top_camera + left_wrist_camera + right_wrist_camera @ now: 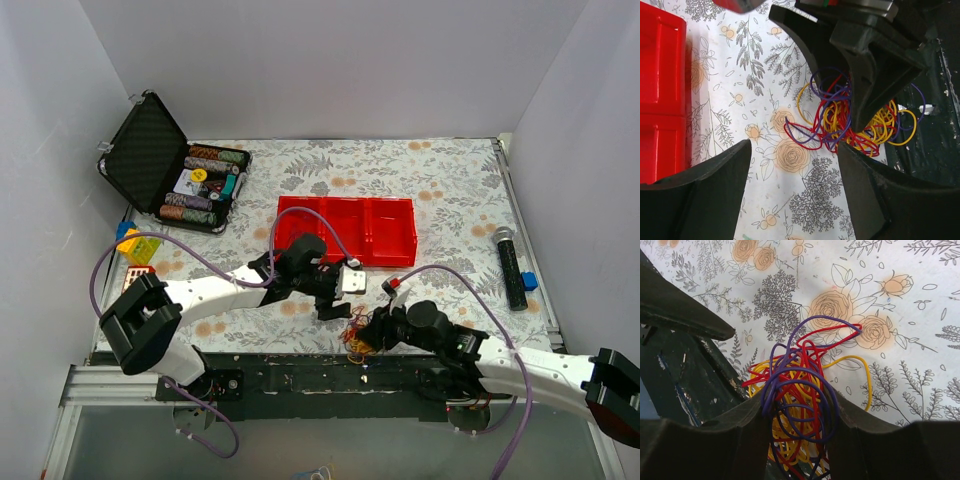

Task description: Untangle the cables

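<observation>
1. The cables (356,338) are lying as one bunch at the near edge of the table (450,180), at 6 o'clock from the red tray (345,230). Part of the bunch is spilling onto the dark strip (330,375) along that edge.
2. The right gripper (797,407) is pinching the bunch near its base, with purple, red and yellow strands passing between its fingers.
3. The left gripper (794,147) is hovering just beside the bunch at its 10 o'clock in the top view. Its jaws are standing wide apart and holding nothing.
4. The step in hand looks like anchoring with the right gripper and picking with the left. To do it well, the left should be closing on a single outlying loop, not the core.
5. The red-and-purple loop at 9 o'clock in the left wrist view looks the easiest to take.
6. The pull should be going slowly and away from the right gripper, toward 12 o'clock on the table, so the knots are loosening and not cinching.
7. In the right wrist view the bunch is running lengthwise from 6 o'clock toward 1 o'clock, where a purple-red tip is pointing. One yellow loop is bulging toward 3 o'clock.
</observation>
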`<state>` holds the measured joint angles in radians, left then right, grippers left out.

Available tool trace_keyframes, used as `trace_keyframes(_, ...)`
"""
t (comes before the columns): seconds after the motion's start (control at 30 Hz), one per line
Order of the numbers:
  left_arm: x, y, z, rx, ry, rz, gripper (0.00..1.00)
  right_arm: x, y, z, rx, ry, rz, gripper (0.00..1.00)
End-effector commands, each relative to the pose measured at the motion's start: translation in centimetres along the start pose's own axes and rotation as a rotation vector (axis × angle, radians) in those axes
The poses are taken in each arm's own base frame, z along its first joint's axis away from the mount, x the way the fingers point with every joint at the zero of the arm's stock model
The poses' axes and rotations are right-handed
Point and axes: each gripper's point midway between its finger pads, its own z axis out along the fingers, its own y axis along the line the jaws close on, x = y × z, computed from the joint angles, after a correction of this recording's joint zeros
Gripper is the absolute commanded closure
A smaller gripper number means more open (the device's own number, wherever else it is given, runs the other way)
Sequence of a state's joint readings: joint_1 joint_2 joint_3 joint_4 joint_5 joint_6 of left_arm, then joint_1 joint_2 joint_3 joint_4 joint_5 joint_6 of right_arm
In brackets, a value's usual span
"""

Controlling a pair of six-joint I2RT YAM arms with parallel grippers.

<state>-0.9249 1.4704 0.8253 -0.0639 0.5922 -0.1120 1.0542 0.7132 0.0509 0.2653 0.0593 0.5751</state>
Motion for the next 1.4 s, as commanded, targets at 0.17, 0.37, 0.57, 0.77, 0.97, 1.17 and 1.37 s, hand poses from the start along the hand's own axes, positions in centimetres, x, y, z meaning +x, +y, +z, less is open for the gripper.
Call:
trace_keyframes(0.17, -0.4, -2.6, 0.0, 0.142, -0.017, 0.04, 0.32, -2.1, 2.3, 0.9, -0.076, -0.02, -0.053, 0.53)
trace_keyframes(0.37, 0.5, -3.1, 0.3, 0.155, 0.003, 0.033, 0.32, -2.3, 2.4, 1.0, -0.08, -0.028, -0.054, 0.55)
trace_keyframes(0.57, -0.8, -1.3, 2.4, 0.056, -0.053, 0.014, 0.37, -2.2, 2.4, 1.0, -0.081, -0.029, -0.046, 0.57)
trace_keyframes(0.77, -0.4, -1.1, 3.1, 0.051, -0.031, 0.03, 0.55, -2.2, 2.3, 0.7, -0.082, -0.039, -0.045, 0.58)
trace_keyframes(0.97, 0.2, -0.7, 2.1, -0.002, 0.015, 0.05, 0.9, -1.8, 1.8, 0.4, -0.07, -0.039, -0.038, 0.59)
trace_keyframes(1.17, -1.3, 1.7, -1.1, -0.132, 0.014, -0.024, 0.9, -0.8, 1.2, 0.3, -0.059, -0.024, -0.021, 0.59)
trace_keyframes(1.37, -3.2, 1.3, -4.0, -0.163, -0.032, -0.075, 0.9, -0.1, 0.9, 0.4, -0.052, -0.004, -0.011, 0.59)
